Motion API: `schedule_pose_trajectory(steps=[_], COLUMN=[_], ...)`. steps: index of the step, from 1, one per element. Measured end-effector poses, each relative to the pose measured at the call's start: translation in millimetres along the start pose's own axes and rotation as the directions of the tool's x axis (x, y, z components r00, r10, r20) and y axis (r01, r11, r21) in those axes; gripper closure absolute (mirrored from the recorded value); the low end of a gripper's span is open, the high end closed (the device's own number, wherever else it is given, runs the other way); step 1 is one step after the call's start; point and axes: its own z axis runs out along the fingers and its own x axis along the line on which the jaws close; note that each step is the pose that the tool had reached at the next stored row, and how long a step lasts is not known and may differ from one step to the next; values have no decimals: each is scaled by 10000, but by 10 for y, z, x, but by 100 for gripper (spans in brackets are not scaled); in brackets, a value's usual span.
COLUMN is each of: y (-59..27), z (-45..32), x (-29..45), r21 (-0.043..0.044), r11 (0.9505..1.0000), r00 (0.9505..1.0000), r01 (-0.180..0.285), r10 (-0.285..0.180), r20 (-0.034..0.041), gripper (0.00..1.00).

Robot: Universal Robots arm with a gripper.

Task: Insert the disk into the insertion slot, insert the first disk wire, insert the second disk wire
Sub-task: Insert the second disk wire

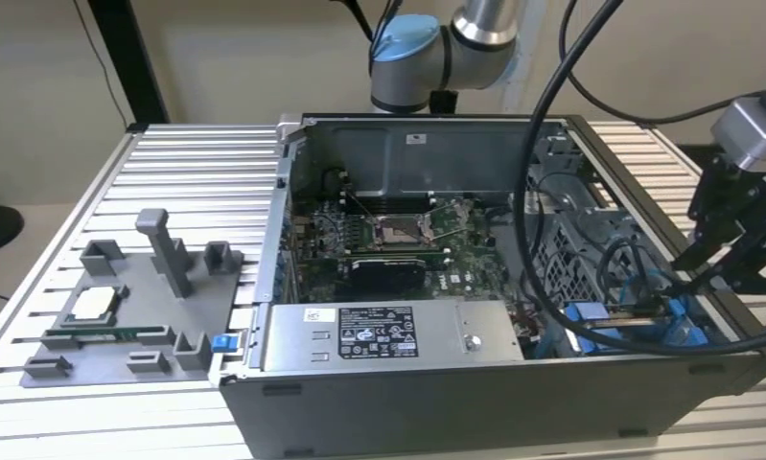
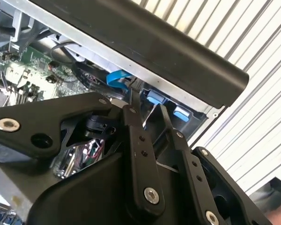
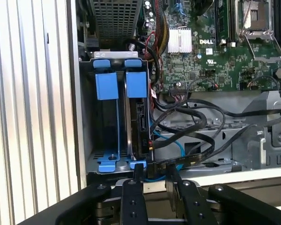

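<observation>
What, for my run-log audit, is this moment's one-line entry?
disk in insertion slot | gripper at slot's edge, by black wire | wire connection: unclear

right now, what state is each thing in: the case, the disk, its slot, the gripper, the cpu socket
computer case: open, side panel off.
disk: appears seated on edge inside the slot.
insertion slot: taken up by the disk; the bay beside it looks empty.
gripper: at the slot's open end; open.
processor socket: bare, no cooler on it.
</observation>
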Motion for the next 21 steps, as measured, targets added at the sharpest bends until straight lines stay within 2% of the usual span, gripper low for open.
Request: schedule_pose_trajectory(steps=[6, 14, 17, 18, 21], y=[-4, -5, -5, -5, -3], z=[41, 61, 61, 59, 38], x=[6, 9, 10, 11, 12], r21=[-64, -59, -63, -68, -95], r11=[10000, 9997, 9995, 9994, 9991], r00=[9999, 9992, 9986, 9984, 9972], r01=[-76, -242, -308, -331, -415], r10=[77, 244, 310, 333, 420], r20=[84, 309, 419, 460, 611], gripper=[0, 0, 0, 100, 100])
